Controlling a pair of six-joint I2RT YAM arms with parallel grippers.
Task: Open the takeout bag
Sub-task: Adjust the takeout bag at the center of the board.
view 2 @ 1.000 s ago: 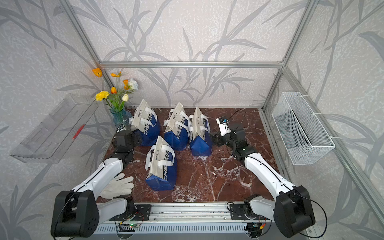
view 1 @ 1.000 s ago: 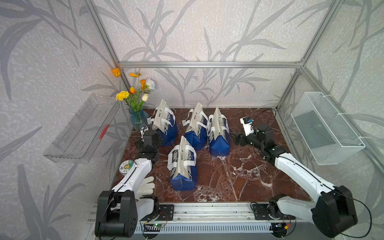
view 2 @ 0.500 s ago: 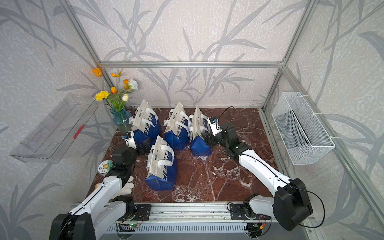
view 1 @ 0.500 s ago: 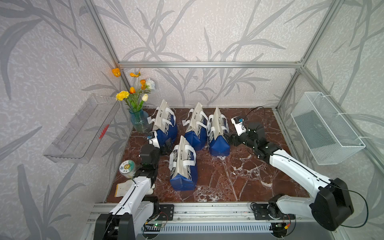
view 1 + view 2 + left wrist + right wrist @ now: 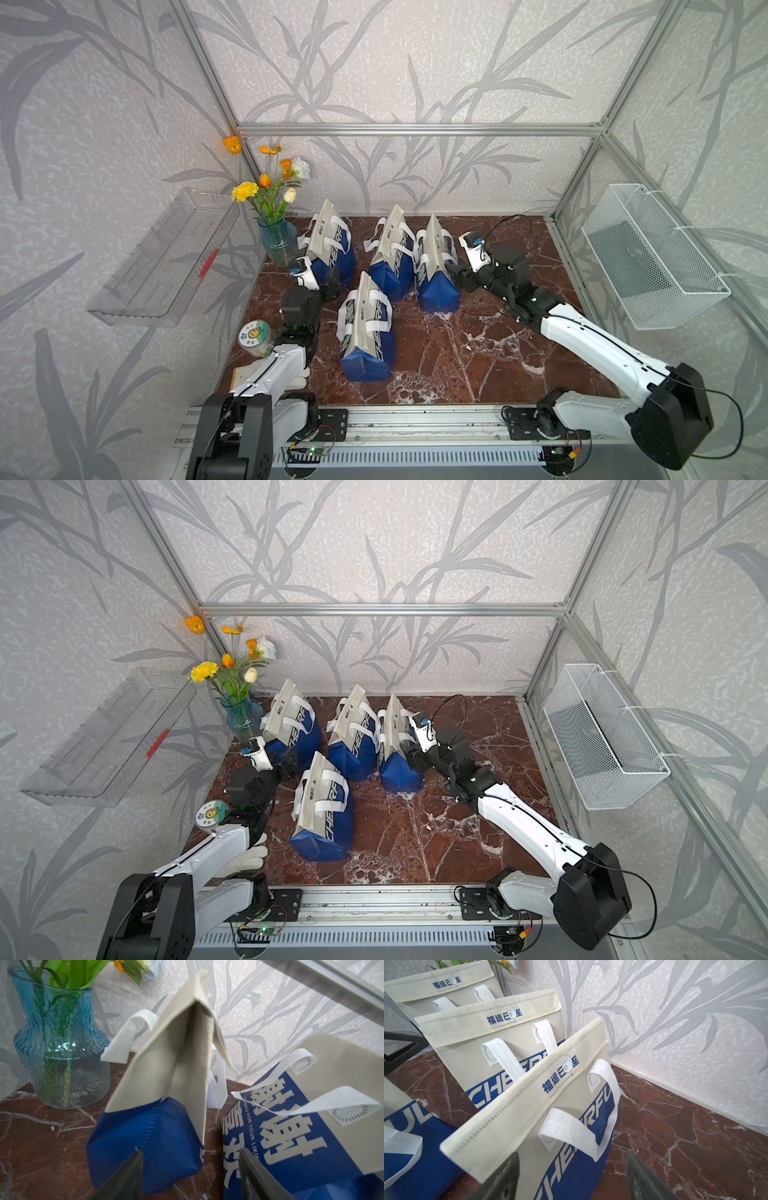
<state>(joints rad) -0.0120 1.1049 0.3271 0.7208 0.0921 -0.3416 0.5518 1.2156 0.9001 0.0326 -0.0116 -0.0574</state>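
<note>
Several takeout bags, blue below and beige above with white handles, stand shut on the marble table. The row at the back holds a left bag [image 5: 328, 245] [image 5: 291, 725] [image 5: 166, 1064], a middle bag [image 5: 392, 253] and a right bag [image 5: 434, 262] [image 5: 395, 746] [image 5: 550, 1105]. A front bag [image 5: 365, 328] [image 5: 311, 1126] stands alone. My left gripper [image 5: 332, 282] [image 5: 191, 1155] is open, low at the left bag's blue end. My right gripper [image 5: 459, 278] [image 5: 572, 1157] is open at the right bag's face, below its handle.
A blue glass vase [image 5: 279, 245] of flowers stands beside the left bag. A tin [image 5: 254, 337] and a white glove [image 5: 297, 376] lie by my left arm. A clear tray [image 5: 166, 257] hangs on the left wall, a wire basket [image 5: 648, 257] on the right.
My right gripper has slid left up to the right bag. My left arm has dropped lower and its wrist now sits just in front of the left bag.
</note>
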